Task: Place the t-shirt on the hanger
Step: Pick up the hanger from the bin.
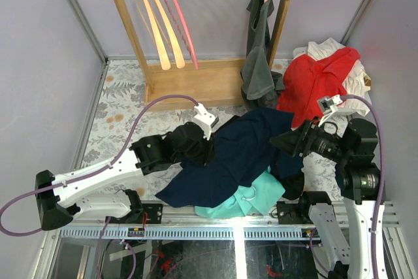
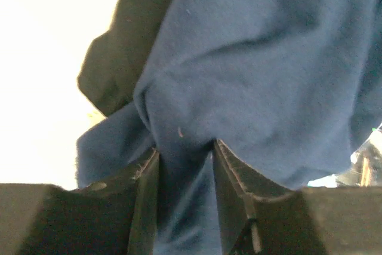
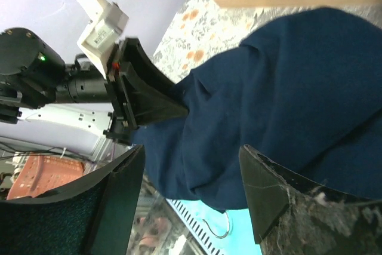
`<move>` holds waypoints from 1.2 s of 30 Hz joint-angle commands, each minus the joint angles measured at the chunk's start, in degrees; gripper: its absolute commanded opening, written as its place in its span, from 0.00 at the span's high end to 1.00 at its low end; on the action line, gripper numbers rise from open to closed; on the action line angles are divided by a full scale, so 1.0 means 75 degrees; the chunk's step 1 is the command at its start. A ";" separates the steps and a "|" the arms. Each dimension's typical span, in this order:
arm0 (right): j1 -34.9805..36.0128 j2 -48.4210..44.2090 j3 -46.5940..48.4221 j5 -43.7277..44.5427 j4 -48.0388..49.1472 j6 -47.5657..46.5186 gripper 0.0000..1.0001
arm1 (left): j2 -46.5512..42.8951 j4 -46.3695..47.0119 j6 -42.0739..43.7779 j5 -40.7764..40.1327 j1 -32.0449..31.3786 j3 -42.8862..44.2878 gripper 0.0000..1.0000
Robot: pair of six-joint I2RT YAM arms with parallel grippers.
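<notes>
T-shirt point(image 1: 245, 151): navy, crumpled in a heap at the middle of the tabletop's near edge, with its left side raised and bunched.
Status: not on the hanger. Judged early, since finding the hanger and threading it through the neck are both left to do.
Hanger: body hidden. A thin metal hook point(image 1: 250, 193) at the near edge, against teal cloth point(image 1: 264, 195) under the shirt, is probably its own.
Left gripper point(image 2: 184, 147): partly open around a fold of the shirt's left side, beside a black garment point(image 2: 128, 46).
Right gripper point(image 3: 191, 153): fingers spread, holding nothing, just off the shirt's right side.
Far edge: wooden rack point(image 1: 196, 83) carrying wood hangers point(image 1: 160, 37), a pink hanger point(image 1: 186, 27) and a grey-green top point(image 1: 260, 63).
Far right corner: red garment point(image 1: 317, 80).
</notes>
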 commanded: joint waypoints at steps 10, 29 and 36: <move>0.0215 0.0010 -0.1022 -0.0509 0.0581 0.0163 0.34 | -0.0179 -0.1366 -0.0140 -0.2439 -0.0461 0.1768 0.35; 0.0452 0.0203 -0.1676 -0.0218 0.0271 -0.0112 0.36 | 0.3302 -0.4052 -0.3099 -0.4488 -0.5845 0.2957 0.33; 0.0476 0.0165 -0.1712 -0.0233 0.0300 -0.0092 0.36 | 0.3346 -0.2655 -0.2483 -0.4196 -0.5445 0.2339 0.33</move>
